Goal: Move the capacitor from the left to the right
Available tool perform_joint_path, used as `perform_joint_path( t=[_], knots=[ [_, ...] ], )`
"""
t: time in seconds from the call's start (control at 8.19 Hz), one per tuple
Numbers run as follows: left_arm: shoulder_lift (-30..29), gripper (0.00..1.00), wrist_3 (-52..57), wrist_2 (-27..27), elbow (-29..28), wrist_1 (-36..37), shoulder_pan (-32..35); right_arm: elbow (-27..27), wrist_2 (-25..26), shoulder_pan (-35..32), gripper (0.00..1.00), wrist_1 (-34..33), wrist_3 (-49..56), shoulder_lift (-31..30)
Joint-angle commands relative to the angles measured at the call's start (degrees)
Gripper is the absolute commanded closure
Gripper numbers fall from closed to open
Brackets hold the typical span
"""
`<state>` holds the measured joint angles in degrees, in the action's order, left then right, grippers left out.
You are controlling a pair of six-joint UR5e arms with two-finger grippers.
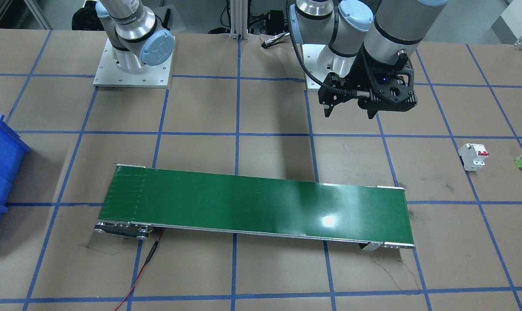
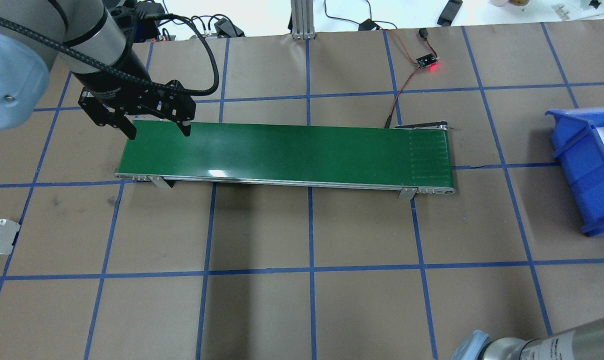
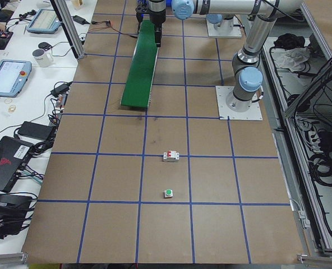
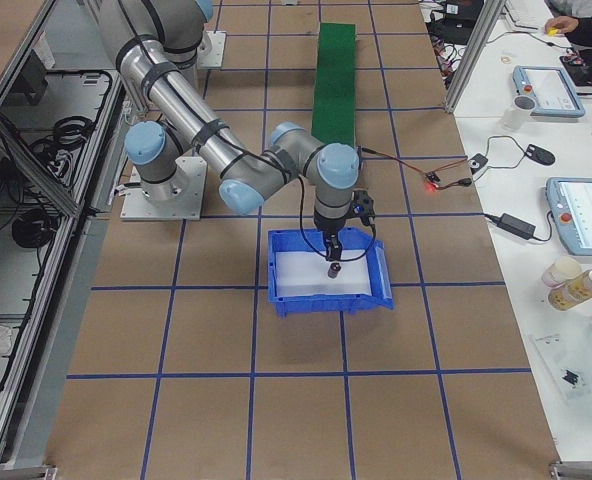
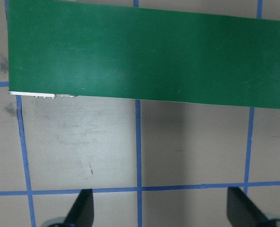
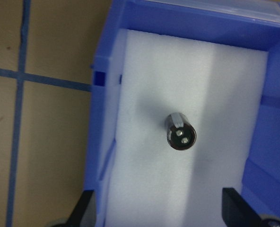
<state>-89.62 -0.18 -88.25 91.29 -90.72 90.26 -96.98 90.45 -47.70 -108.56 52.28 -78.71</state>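
Brown paper-covered table (image 1: 200, 108), front view: left gripper (image 1: 349, 115) wide open and empty, hanging above the table near the end of the green conveyor belt (image 1: 256, 203). Right wrist view: right gripper (image 6: 156, 201) wide open, touching nothing. Stubby black capacitor (image 6: 181, 137) stands upright on white foam pad (image 6: 144, 94) inside blue plastic bin (image 6: 178, 19).

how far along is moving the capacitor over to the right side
Done: the capacitor stands upright on the white foam inside the blue bin on the right. In hand: nothing; the right gripper hangs over it with fingers spread wide, and the left gripper is open above the green belt's end. Left: likely only pulling the right arm clear.
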Motion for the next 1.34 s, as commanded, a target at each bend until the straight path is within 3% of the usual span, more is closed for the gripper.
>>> perform_joint_path(
  t=[0.0,0.24,0.73,1.22],
  knots=[
    [0.0,0.00,0.0,-0.1,0.0,-0.1,0.0,4.2,0.5,-8.8,0.00,13.2,-11.9,-5.2],
    [0.1,0.00,0.0,-0.2,0.0,-0.1,0.0,6.3,-0.1,-17.5,0.00,19.4,-20.4,-7.6],
    [-0.1,0.00,0.0,-0.6,0.0,-0.1,0.0,6.9,-0.4,-38.6,0.00,20.3,-43.6,-9.2],
    [0.0,0.00,0.0,-0.7,0.0,-0.1,0.0,6.7,-0.4,-47.6,0.00,20.5,-52.1,-9.2]
  ],
)
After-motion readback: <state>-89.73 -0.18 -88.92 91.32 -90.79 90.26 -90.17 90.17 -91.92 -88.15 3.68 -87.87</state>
